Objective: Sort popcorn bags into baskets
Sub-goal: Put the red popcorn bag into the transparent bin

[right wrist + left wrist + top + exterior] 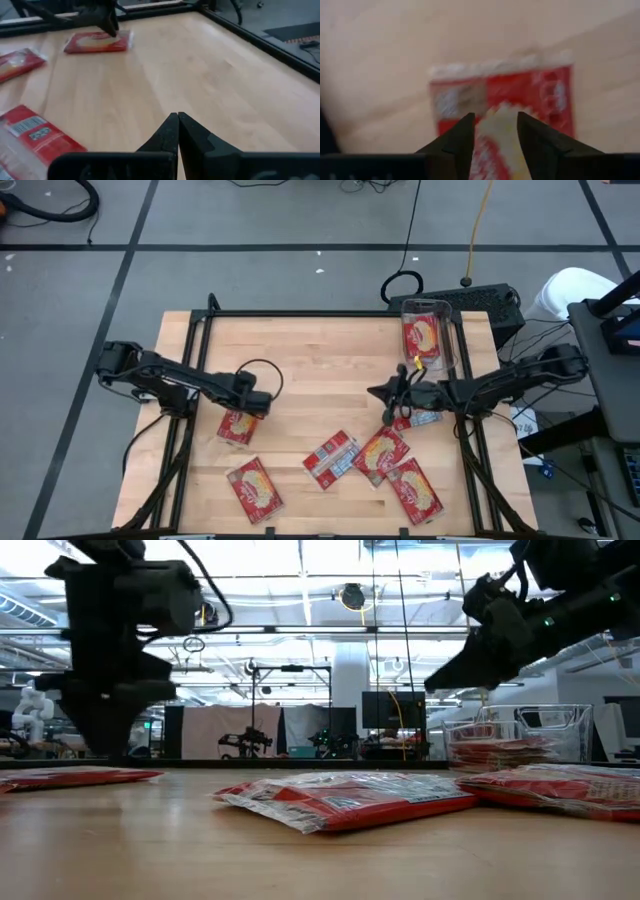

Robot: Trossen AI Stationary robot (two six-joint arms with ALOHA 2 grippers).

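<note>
Table: pale wooden table (300, 350) in a black frame; it carries every packet and the tub.

Basket: small clear plastic rectangular tub (447, 340) with rounded corners, at the far right of the table. Several flat red popcorn packets, the top one with a yellow-cream oval, already lie in it, so sorting appears to be under way.

Loose packets, centre and right: four flat red packets lie near the table's near edge, one showing its grey-white printed back (332, 458), two face up (381, 452) (415, 489), and one under the right arm (420, 418). Scattered, partly overlapping, apparently awaiting pickup.

Loose packet, near left: one red packet (256, 489), face up, apart from the rest.

Left tool: the left tool (495, 131) hangs directly over a red packet (238, 426) on the left side of the table. Its fingers (462, 137) stand partly apart, straddling the packet's yellow oval, seemingly lined up to pinch it. Whether they touch it cannot be told.

Right tool: the right tool (178, 120) is fully closed and holds nothing. It sits above bare wood right of centre, between the tub and the packet cluster, probably waiting clear of the left arm's work.
</note>
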